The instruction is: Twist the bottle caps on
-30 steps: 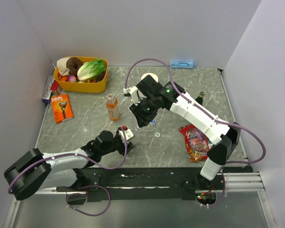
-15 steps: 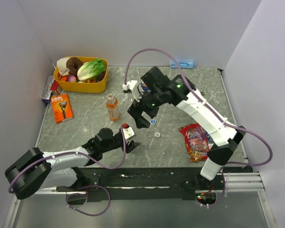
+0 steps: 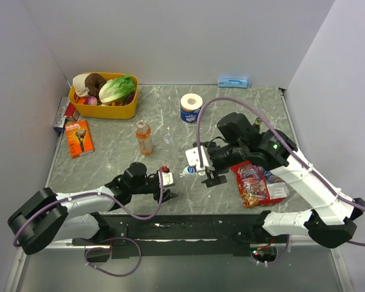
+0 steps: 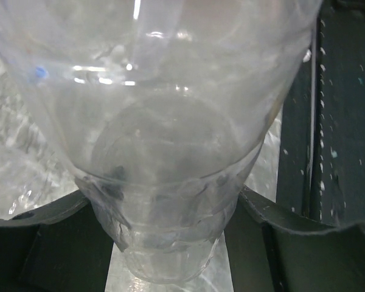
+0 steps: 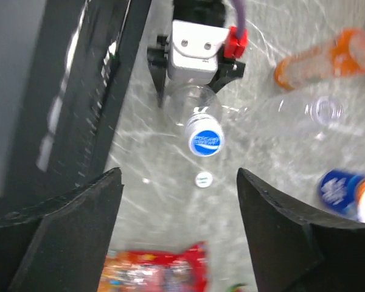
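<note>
On the grey marbled table (image 3: 109, 155), near the middle, the left gripper (image 4: 170, 255) clamps a small clear plastic bottle (image 5: 193, 104) wearing a round blue cap (image 5: 205, 141). The right gripper (image 5: 177, 176) hangs wide and empty. Probably next it closes on the blue cap again, to screw it tighter.

The grey marbled table (image 3: 264, 103) carries a yellow tub (image 3: 103, 111) of food at far left, with an orange razor pack (image 3: 79, 137) just nearer. An orange drink bottle (image 3: 145, 137), a small clear bottle (image 3: 168, 139) and a toilet roll (image 3: 191, 107) stand mid-table. A red snack bag (image 3: 252, 182) lies near right.
</note>
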`<state>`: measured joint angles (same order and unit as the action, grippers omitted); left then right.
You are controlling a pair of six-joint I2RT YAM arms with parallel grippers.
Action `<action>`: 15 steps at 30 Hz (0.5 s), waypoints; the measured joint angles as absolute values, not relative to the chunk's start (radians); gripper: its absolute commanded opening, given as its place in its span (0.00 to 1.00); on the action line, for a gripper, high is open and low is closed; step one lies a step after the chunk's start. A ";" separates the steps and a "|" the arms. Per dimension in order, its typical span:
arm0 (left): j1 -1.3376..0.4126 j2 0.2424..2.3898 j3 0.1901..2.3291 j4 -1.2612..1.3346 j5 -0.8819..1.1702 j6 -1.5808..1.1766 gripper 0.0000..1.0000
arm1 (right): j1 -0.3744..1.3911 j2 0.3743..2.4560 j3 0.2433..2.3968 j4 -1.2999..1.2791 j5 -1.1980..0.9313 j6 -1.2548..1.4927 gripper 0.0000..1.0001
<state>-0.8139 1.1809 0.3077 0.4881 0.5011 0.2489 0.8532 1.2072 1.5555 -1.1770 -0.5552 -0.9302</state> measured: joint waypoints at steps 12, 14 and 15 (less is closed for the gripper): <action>-0.813 1.190 0.389 0.373 0.590 0.378 0.01 | 0.875 1.240 1.488 -1.167 -0.596 -1.352 0.62; -0.813 1.192 0.391 0.369 0.592 0.381 0.01 | 0.879 1.240 1.477 -1.172 -0.599 -1.400 0.59; -0.813 1.192 0.392 0.368 0.595 0.382 0.01 | 0.880 1.240 1.471 -1.174 -0.601 -1.419 0.58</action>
<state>-0.8127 1.1923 0.3916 0.3676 0.5949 0.3817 0.8799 1.2400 1.4712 -1.1744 -0.6014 -1.4185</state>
